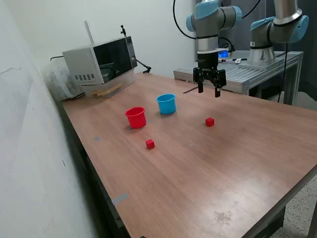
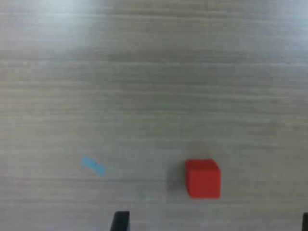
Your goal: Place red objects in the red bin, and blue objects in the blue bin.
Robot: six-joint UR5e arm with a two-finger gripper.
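Two tiny red cubes lie on the wooden table: one (image 1: 210, 122) towards the exterior view's right and one (image 1: 150, 144) nearer the front. The red cup (image 1: 135, 118) and the light-blue cup (image 1: 166, 103) stand upright side by side. My gripper (image 1: 209, 90) hangs open and empty above the table, beyond the right-hand red cube. The wrist view shows one red cube (image 2: 203, 178) on the table with only my dark fingertips (image 2: 120, 221) at the picture's edge. No dark blue cubes are in view.
A microwave (image 1: 100, 62) stands at the table's far corner on the exterior view's left. A second robot arm (image 1: 275, 29) stands on a metal bench beyond the table. A small blue tape mark (image 2: 93, 165) lies on the table.
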